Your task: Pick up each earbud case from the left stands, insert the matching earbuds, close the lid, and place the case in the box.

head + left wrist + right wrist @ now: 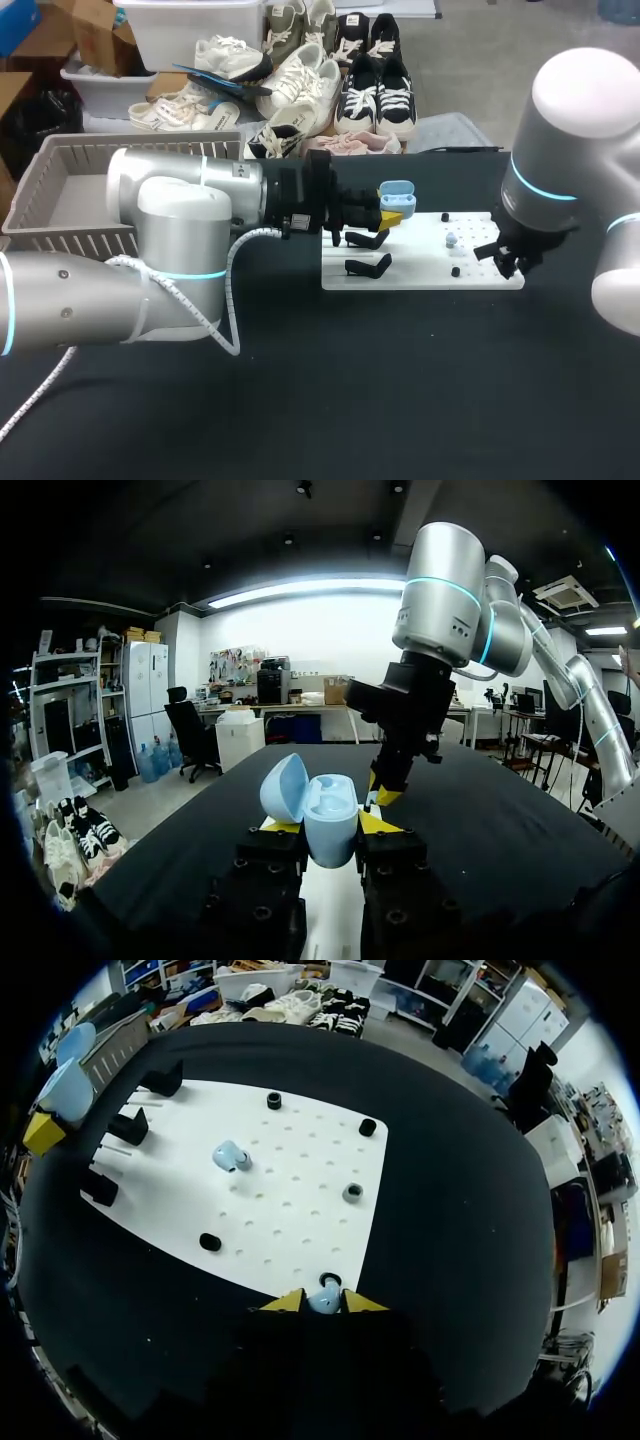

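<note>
left gripper tight around open blue case, right gripper pinching blue earbud

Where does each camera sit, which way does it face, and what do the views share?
Head view: above and behind, looking down on the table; both arms show, with the left gripper and right gripper.
Left wrist view: looks out along its gripper, shut on the open blue case, toward the right arm.
Right wrist view: looks down on the white board, its tips shut on an earbud.
All three show the case.
</note>
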Robot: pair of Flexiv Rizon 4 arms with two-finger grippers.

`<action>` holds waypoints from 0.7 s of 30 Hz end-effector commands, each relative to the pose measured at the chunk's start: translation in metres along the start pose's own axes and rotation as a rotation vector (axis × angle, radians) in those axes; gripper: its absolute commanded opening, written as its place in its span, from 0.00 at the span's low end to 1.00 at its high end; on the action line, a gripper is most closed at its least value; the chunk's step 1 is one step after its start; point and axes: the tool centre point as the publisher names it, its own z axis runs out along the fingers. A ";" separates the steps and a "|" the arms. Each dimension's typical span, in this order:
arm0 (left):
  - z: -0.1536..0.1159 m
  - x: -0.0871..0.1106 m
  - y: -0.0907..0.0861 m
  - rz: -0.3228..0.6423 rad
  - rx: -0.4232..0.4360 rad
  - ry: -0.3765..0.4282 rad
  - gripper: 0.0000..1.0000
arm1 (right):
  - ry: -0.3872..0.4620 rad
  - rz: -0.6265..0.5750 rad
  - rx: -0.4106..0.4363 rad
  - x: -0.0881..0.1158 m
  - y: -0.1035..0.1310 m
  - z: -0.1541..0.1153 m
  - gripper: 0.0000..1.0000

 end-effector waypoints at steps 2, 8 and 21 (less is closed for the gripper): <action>0.000 0.000 -0.001 0.001 -0.003 -0.002 0.00 | 0.000 0.000 0.004 -0.001 0.001 -0.001 0.10; 0.000 0.000 -0.001 0.001 -0.003 -0.002 0.00 | -0.002 0.000 0.008 0.000 0.000 -0.004 0.00; 0.000 0.000 -0.001 0.001 -0.003 -0.002 0.00 | -0.002 -0.030 0.028 0.004 0.009 -0.029 0.00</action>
